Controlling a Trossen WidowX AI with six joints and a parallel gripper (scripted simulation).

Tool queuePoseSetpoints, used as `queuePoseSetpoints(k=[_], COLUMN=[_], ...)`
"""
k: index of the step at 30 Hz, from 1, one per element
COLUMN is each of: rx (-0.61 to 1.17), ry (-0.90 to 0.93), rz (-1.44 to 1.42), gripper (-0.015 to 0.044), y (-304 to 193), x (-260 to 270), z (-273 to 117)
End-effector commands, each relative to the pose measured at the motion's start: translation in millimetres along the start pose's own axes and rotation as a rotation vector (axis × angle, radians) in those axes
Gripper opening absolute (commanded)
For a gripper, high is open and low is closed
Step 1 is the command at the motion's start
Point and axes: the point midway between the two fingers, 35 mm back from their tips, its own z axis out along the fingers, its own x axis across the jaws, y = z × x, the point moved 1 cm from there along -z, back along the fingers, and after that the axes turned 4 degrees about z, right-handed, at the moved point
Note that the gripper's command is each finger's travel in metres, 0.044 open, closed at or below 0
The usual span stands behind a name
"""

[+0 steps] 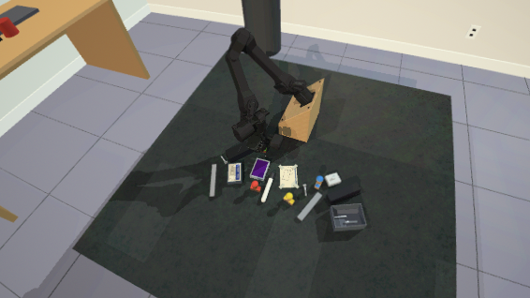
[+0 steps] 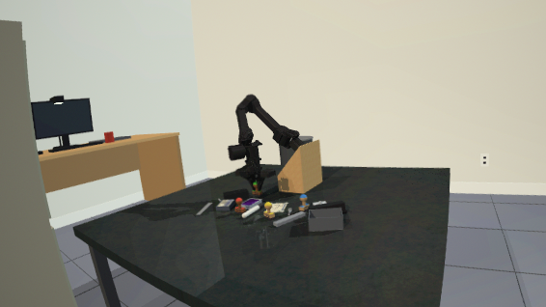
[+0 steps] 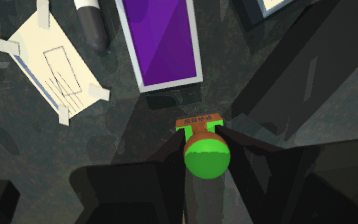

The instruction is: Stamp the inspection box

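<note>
My gripper (image 1: 264, 149) (image 2: 256, 184) (image 3: 199, 131) is shut on the green-topped stamp (image 2: 256, 189) (image 3: 207, 159), its fingers on either side below the round knob. The stamp is upright; its orange base shows small lettering, too small to read. It is at or just above the bench; I cannot tell which. The ink pad (image 1: 259, 169) (image 2: 251, 203) (image 3: 165, 40), purple with a pale rim, lies just beyond the stamp in the wrist view. The card (image 1: 288, 176) (image 2: 279, 208) (image 3: 35, 50) is taped flat beside the pad, its box outline crossed by slanted lines in the lower part. The stamp's underside is hidden.
A red stamp (image 1: 255, 186) (image 2: 239, 204), white marker (image 1: 267, 190) (image 2: 251, 211) (image 3: 92, 27) and yellow stamp (image 1: 288, 198) (image 2: 268, 209) stand or lie near pad and card. A blue stamp (image 1: 319, 182) (image 2: 303, 202) and grey bin (image 2: 325, 220) are farther right. A wooden block (image 1: 300, 126) (image 2: 309, 173) stands by the arm.
</note>
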Motion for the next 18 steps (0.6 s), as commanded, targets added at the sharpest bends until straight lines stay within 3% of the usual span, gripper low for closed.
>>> queuePoseSetpoints(k=[1,18], rx=[-0.002,-0.001], ry=[-0.005,-0.002], rz=[0.003,0.004], gripper=[0.0000,0.0000], y=[0.9,1.4], x=[-0.9,-0.1], z=[-2.8,-10.8])
